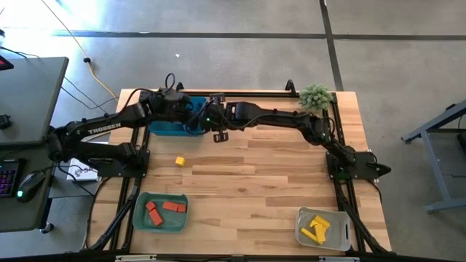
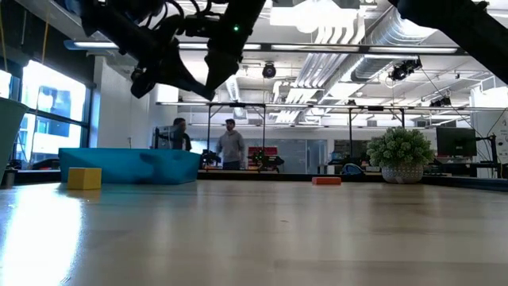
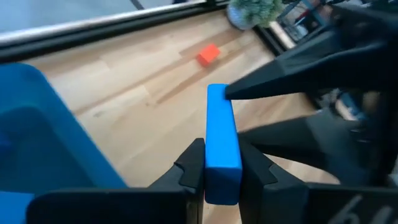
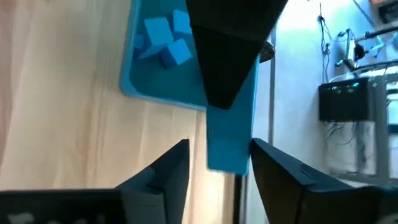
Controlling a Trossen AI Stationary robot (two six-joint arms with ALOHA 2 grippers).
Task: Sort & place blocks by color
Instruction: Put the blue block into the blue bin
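Now blue bar (image 3: 222, 144) clamped between left claw (image 3: 222, 175) fingers, over table.

place: probably a lab | exposed ceiling ducts (image 2: 381, 36), monitor (image 2: 456, 143)

A shallow blue plastic bin (image 2: 131, 165) is seen on the light wooden desk (image 2: 254, 234) toward its left edge, with a small yellow cube (image 2: 84, 178) resting just in front of the bin's left end. A small red-orange block (image 2: 326, 181) lies farther back near the middle. A small green potted plant (image 2: 402, 156) stands toward the right edge. Dark robot arms (image 2: 178, 44) are seen overhead above the bin. Two people (image 2: 230, 145) are visible standing in the room beyond.
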